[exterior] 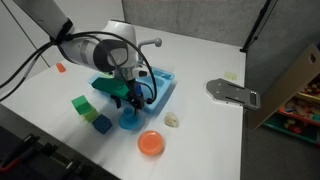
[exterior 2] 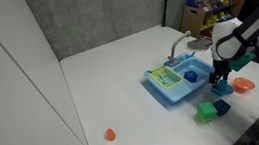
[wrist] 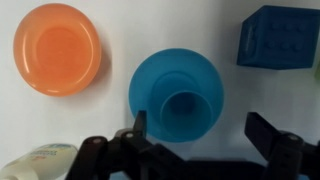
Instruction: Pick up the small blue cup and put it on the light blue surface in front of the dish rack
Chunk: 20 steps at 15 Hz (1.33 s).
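Observation:
In the wrist view the small blue cup [wrist: 190, 108] shows as a darker ring inside the round lighter-blue plate [wrist: 150, 80]; I look straight down on both. My gripper [wrist: 200, 128] is open, one finger on each side of the cup, above it and holding nothing. In both exterior views the gripper [exterior: 130, 100] [exterior 2: 219, 77] hangs over the plate [exterior: 130, 121] [exterior 2: 221, 89] beside the toy sink unit [exterior: 165, 85] [exterior 2: 158, 87]. Its yellow-green dish rack [exterior 2: 168, 78] and light blue surface [exterior 2: 175, 93] show in an exterior view.
An orange bowl [wrist: 57, 48] [exterior: 150, 143] [exterior 2: 244, 84] lies beside the plate. A blue block [wrist: 280, 37] [exterior: 101, 123], a green block [exterior: 80, 103] [exterior 2: 207, 112] and a white item [exterior: 172, 119] are close by. A grey tool [exterior: 232, 92] lies further off.

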Available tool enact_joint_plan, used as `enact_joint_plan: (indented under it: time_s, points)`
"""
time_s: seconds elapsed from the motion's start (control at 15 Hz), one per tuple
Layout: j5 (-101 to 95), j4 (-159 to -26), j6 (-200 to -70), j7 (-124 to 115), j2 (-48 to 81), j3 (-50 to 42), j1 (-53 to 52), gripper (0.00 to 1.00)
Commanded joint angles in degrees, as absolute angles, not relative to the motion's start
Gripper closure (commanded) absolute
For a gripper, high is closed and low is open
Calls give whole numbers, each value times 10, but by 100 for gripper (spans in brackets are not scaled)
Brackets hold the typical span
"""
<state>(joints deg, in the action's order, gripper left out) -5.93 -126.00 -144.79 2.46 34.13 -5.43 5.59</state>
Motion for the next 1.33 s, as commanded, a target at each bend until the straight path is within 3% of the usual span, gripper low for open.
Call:
enact_joint_plan:
  time_s: [0.0, 0.07, 0.53, 1.27]
  points:
    - [-46, -1249, -1439, 51, 350, -43, 73, 25]
    - [-45, -1250, -1440, 49, 350, -43, 75, 26]
    - [-34, -1274, -1443, 52, 328, -43, 86, 83]
    - [-31, -1304, -1390, 63, 226, -33, 80, 83]
